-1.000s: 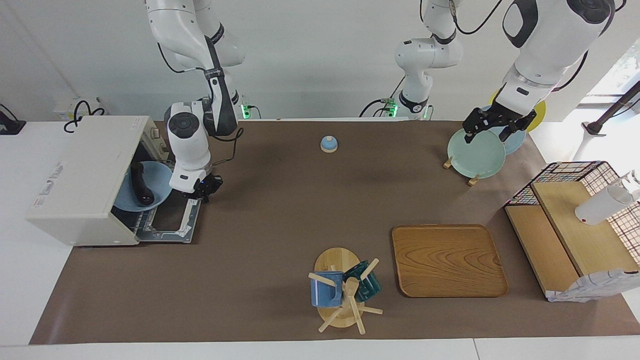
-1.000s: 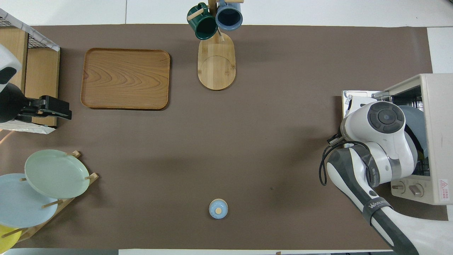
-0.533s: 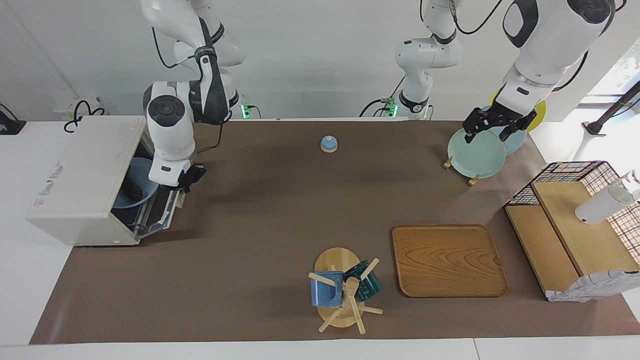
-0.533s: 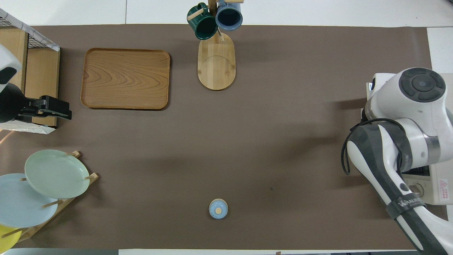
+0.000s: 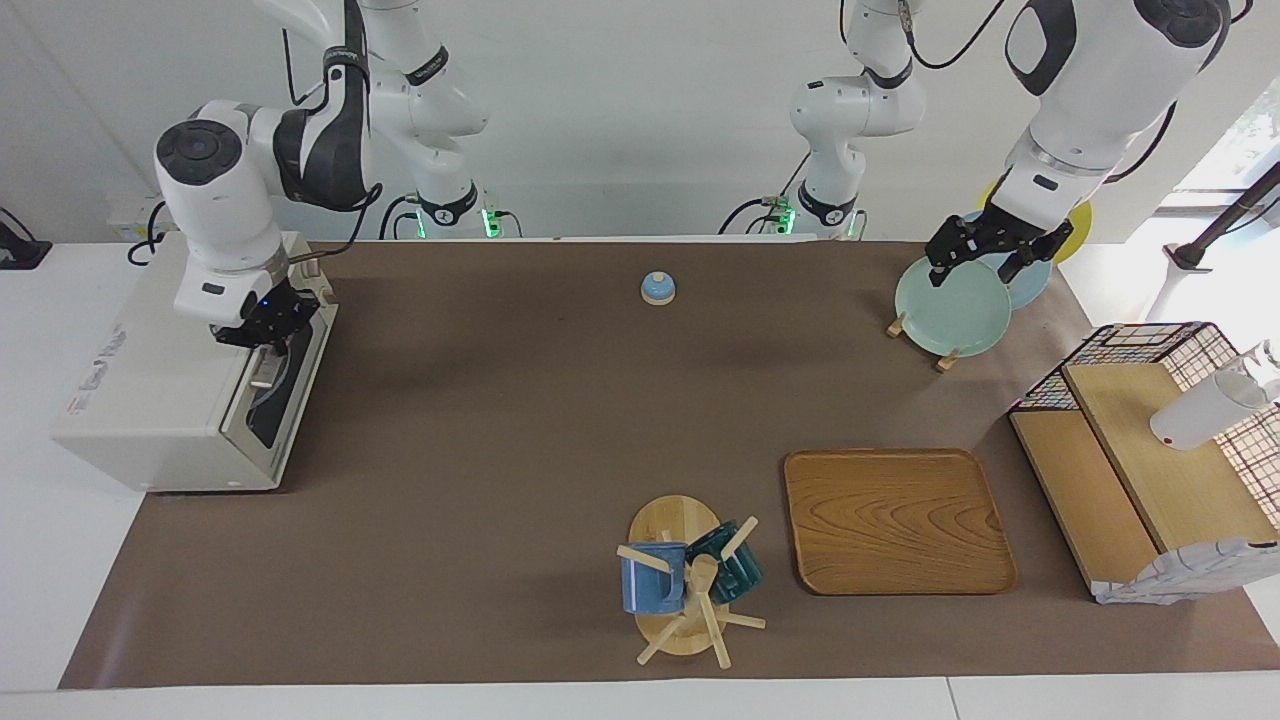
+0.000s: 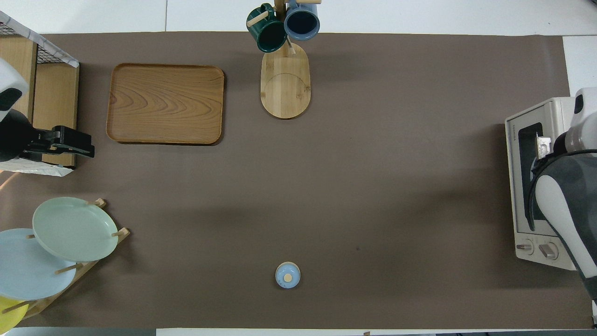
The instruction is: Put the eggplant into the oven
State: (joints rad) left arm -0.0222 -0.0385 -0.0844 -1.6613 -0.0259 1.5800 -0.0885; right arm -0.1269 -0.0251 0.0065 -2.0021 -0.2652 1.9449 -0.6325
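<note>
The cream-white oven [image 5: 150,380] stands at the right arm's end of the table, its glass door [image 5: 288,385] up against its front. The eggplant is hidden; only a bluish curve of a plate shows faintly through the window. My right gripper [image 5: 264,338] is shut and sits at the door's top edge, by the metal handle [image 6: 543,146]; the arm hides it in the overhead view. My left gripper [image 5: 990,262] hangs open and holds nothing, waiting near the plate rack.
A rack of plates [image 5: 950,305] stands at the left arm's end, with a wire-and-wood shelf [image 5: 1150,450] farther out. A wooden tray [image 5: 895,520], a mug tree [image 5: 685,585] and a small blue bell [image 5: 657,288] are on the brown mat.
The right gripper swung the oven door up from flat open to shut, rising with it to the top edge. The plate and eggplant went out of sight. The left arm stayed still.
</note>
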